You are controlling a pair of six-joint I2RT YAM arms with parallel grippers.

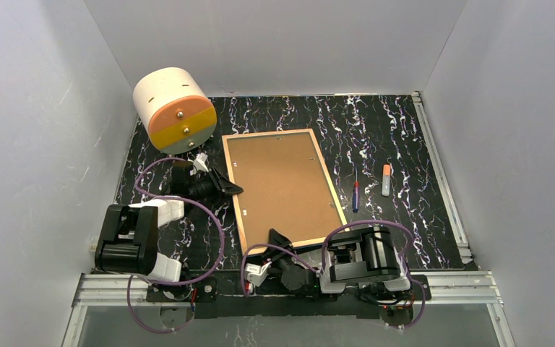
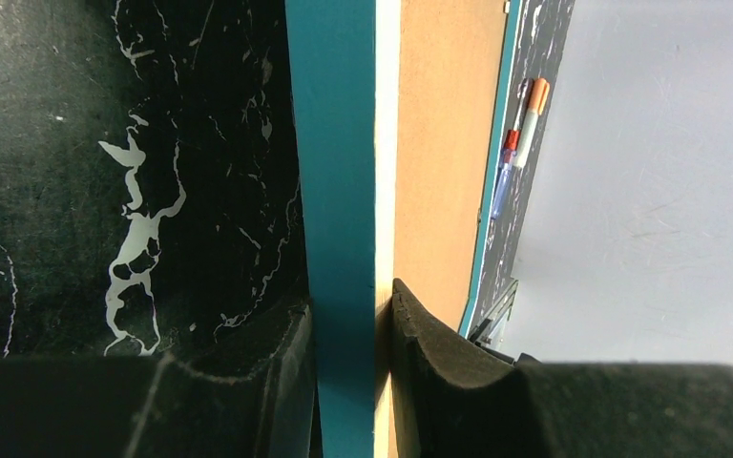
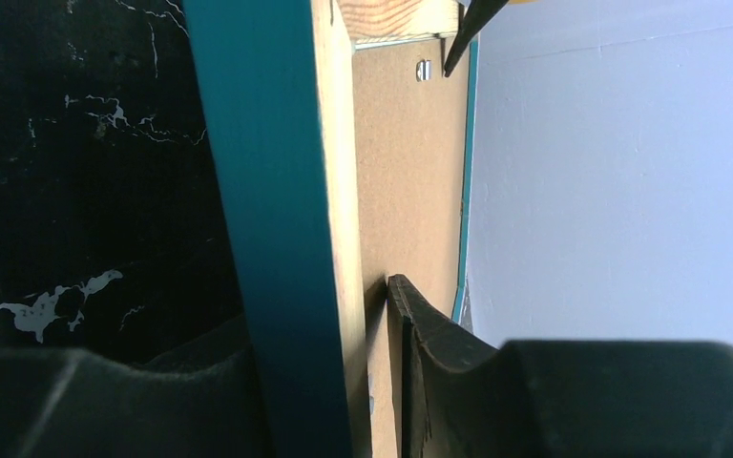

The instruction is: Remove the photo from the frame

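**A:** Brown fibreboard backing (image 1: pixel 283 184) faces up. Is the photo out?

**B:** Not yet. The thin blue rectangular frame (image 1: pixel 328 173) is face-down midway across the black marbled table (image 1: pixel 405 144), backing in place. The photo, I judge, sits hidden beneath. My left gripper (image 2: pixel 348 315) is clamped on its left rim. My right gripper (image 3: pixel 329 315) straddles the near rim; whether it pinches, I cannot tell. Opening it remains.

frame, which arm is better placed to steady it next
Left: the left gripper is clamped on the frame; the right gripper straddles its near rail with a gap showing.
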